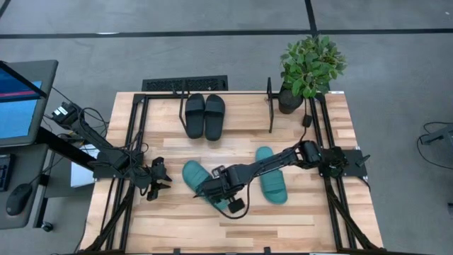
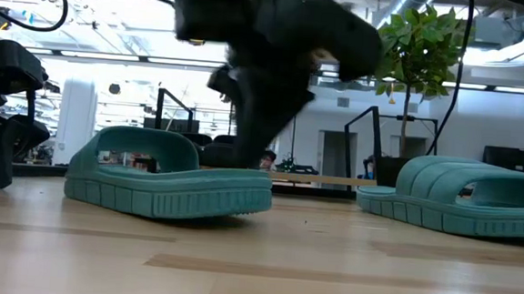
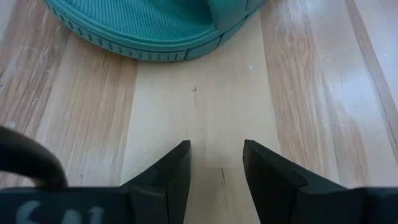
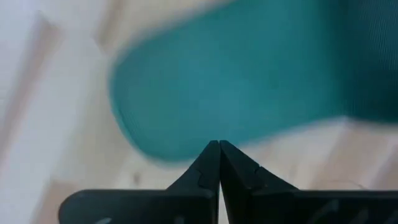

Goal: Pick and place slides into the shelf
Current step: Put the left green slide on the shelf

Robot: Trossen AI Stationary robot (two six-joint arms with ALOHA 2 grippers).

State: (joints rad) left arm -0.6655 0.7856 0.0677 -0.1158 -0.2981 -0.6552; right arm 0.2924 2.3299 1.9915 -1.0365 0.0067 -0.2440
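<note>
Two black slides (image 1: 204,116) lie side by side on the low shelf (image 1: 270,106) at the table's far side. One teal slide (image 1: 192,174) lies on its sole at the table's middle, partly under my right arm. The second teal slide (image 1: 272,178) lies to its right. My right gripper (image 1: 212,187) is shut and hangs over the first teal slide (image 4: 249,81), with its tips at the rounded end. My left gripper (image 3: 216,152) is open and low over the bare wood, just left of that same slide (image 3: 149,31). My right gripper points its shut fingertips (image 4: 219,149) at the rim of the teal slide's rounded end (image 4: 186,146), coming slanting down from the table's right. I cannot tell whether they touch the slide. The slide lies flat on the table (image 2: 169,182).
A potted plant (image 1: 309,67) stands at the table's far right corner. Black frame bars run along the table's left (image 1: 134,134) and right (image 1: 322,134) sides. A monitor and stand (image 1: 21,99) sit off the left edge. Bare wood (image 1: 233,230) lies along the near edge.
</note>
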